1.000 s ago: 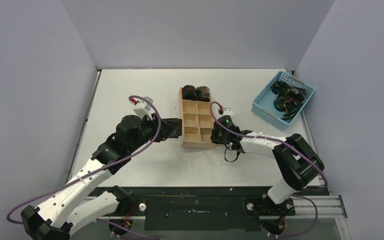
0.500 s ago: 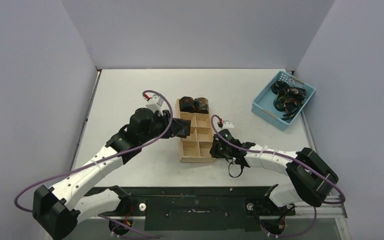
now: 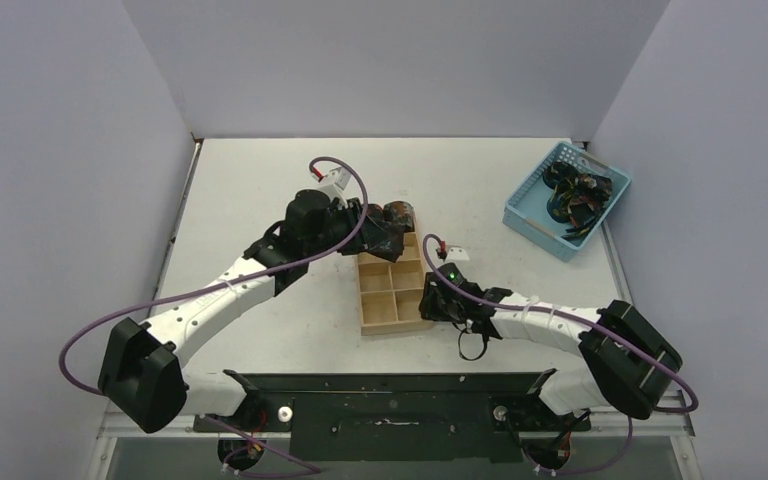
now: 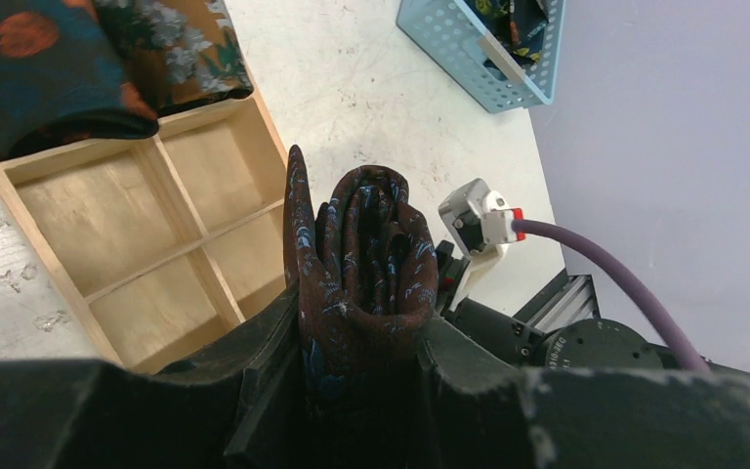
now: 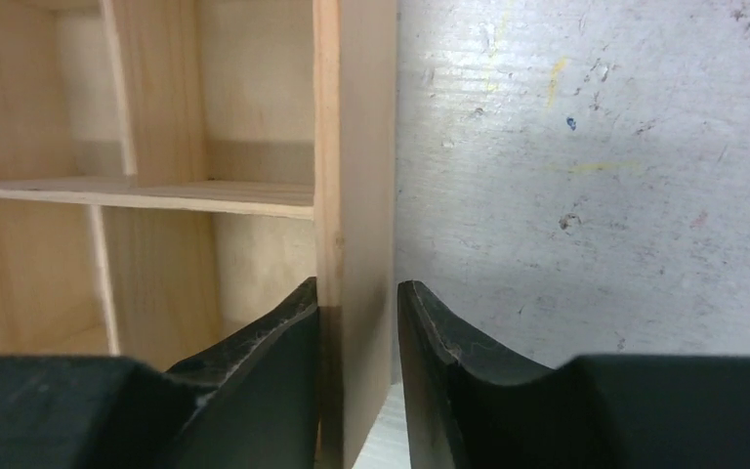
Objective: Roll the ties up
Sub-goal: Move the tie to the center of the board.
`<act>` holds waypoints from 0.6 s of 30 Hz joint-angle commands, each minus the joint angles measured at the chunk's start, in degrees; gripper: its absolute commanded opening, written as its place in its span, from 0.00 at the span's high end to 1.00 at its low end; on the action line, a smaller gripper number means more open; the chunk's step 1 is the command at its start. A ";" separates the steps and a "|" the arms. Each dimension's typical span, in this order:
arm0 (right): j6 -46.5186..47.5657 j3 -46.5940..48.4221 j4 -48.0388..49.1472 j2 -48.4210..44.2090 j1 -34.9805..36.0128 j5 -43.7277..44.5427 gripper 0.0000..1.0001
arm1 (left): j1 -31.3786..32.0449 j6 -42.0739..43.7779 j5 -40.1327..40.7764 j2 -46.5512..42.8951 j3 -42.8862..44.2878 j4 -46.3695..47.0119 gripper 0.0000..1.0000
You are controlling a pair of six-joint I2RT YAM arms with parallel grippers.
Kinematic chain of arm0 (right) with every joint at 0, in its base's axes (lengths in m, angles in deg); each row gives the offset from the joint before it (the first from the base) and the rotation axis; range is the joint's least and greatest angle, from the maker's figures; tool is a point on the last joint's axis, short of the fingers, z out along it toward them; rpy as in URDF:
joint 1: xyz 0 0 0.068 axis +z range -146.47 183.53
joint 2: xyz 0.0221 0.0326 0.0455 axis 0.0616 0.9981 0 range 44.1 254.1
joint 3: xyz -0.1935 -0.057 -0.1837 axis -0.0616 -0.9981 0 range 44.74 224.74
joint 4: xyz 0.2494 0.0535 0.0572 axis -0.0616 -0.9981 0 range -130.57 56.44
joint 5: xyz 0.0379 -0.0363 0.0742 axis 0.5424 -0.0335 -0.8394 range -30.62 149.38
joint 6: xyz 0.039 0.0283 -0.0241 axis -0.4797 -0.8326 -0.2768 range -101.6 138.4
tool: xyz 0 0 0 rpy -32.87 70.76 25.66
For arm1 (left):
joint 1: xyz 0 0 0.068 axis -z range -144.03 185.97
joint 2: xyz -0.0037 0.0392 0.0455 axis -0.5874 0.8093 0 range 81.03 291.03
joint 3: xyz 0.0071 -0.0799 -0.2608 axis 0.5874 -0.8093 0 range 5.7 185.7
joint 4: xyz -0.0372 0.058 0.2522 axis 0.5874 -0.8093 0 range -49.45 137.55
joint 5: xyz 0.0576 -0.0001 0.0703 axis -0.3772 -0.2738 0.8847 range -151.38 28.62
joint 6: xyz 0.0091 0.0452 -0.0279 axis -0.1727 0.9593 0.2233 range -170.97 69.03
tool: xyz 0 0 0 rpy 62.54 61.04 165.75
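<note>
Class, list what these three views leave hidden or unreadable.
- Top view: the tray's far end, behind the left tool and its rolled tie.
- Top view: how many ties fill the basket; too small.
- Right wrist view: the tray wall's foot, behind the right tool.

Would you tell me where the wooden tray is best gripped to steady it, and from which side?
On the wooden tray, probably the thin right side wall, taken from above with one jaw inside a compartment and one outside: that wall is upright, narrow and unobstructed, whereas the whole tray looks too wide.
</note>
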 commanded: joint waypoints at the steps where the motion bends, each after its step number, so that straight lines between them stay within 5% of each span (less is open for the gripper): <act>1: -0.51 1.29 -2.07 -2.90 0.34 -0.21 0.66 | -0.74 -0.36 -1.10 1.65 3.38 4.02 1.00; 9: 0.77 4.42 -5.94 -8.20 0.15 -0.50 0.35 | -2.59 -0.45 -1.14 3.24 3.49 3.58 1.00; 18: 3.98 2.05 -6.56 -15.38 -4.33 -0.84 0.32 | -6.13 -10.35 -10.38 8.18 0.49 17.81 1.00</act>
